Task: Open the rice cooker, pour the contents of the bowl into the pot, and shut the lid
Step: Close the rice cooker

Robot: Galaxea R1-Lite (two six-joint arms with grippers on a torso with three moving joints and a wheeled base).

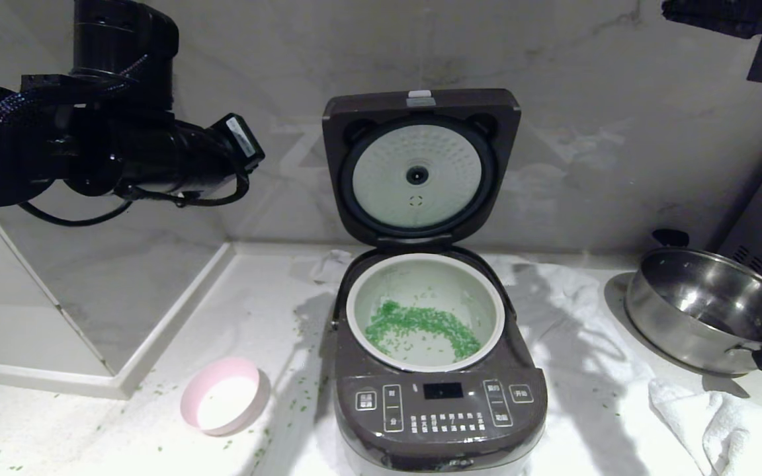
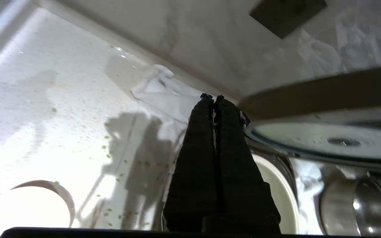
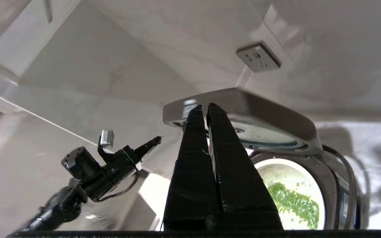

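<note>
Closing still pending: lid upright at twelve o'clock. Right gripper pressed shut, empty; left gripper likewise. Could glance off, shoving rice cooker.

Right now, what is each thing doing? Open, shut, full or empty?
lid: open, standing upright.
pot: holds the green contents.
bowl: empty, upright on the counter.
steel pan: upright, looks empty.
left gripper: shut, holding nothing.
right gripper: shut, holding nothing, well away from the lid.
</note>
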